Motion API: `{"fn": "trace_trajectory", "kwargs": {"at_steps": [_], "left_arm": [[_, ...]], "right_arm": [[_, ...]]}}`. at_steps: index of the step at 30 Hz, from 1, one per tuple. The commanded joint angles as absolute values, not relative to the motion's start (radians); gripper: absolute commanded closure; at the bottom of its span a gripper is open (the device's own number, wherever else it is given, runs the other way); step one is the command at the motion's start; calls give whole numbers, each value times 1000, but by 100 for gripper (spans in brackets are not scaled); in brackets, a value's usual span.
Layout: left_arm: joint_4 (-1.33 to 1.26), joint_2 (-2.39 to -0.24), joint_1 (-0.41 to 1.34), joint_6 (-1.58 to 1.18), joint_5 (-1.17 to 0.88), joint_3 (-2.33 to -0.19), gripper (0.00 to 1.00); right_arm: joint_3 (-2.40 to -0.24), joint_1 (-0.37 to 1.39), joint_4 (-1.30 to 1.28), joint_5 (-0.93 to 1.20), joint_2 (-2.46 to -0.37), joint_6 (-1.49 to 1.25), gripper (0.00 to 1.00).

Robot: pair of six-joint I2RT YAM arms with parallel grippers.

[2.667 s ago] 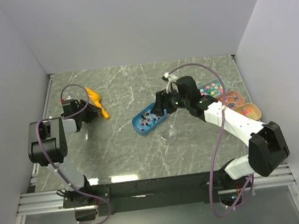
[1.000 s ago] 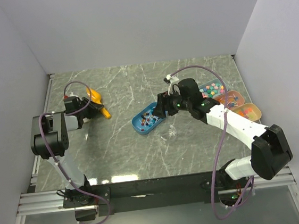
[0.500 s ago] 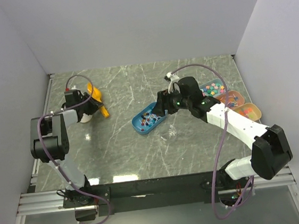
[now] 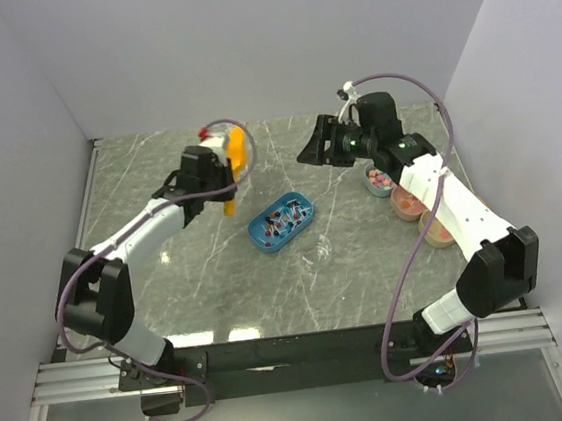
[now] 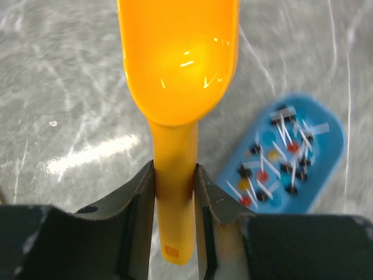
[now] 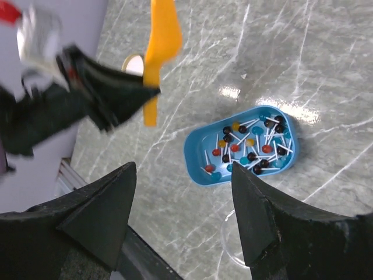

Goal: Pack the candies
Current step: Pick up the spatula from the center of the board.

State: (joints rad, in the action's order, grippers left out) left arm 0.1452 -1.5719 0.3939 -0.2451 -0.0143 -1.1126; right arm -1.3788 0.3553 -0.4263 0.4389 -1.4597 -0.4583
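We find the left gripper (image 5: 173,170) clamping the yellow scoop (image 5: 178,64) by its handle, the right gripper (image 6: 183,168) open, candies (image 4: 284,220) in the blue tray (image 4: 257,237).

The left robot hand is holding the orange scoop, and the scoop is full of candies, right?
Not full. The left gripper does hold the orange scoop, but the left wrist view shows its bowl empty; the candies lie in the blue tray.
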Motion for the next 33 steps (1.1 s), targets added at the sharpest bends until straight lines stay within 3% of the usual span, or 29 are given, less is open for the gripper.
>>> {"fn": "trace_trajectory", "kwargs": {"at_steps": [1,12,22,33], "left_arm": [[256,-1497,494,-54,78,-1170,99],[446,-1479,817,247,212,-1239,99],[457,-1462,877,273,285,-1244,99],[449,-1430,893,275,227,-1241,99]], "right_arm": [[-1474,319,-554,501,-1491,-483,27],[-1525,278,-629,594,-1554,-453,27],[-1473,245,-689,574,-1577,-385,27],[-1425,236,-631,667,-1624,-336,30]]}}
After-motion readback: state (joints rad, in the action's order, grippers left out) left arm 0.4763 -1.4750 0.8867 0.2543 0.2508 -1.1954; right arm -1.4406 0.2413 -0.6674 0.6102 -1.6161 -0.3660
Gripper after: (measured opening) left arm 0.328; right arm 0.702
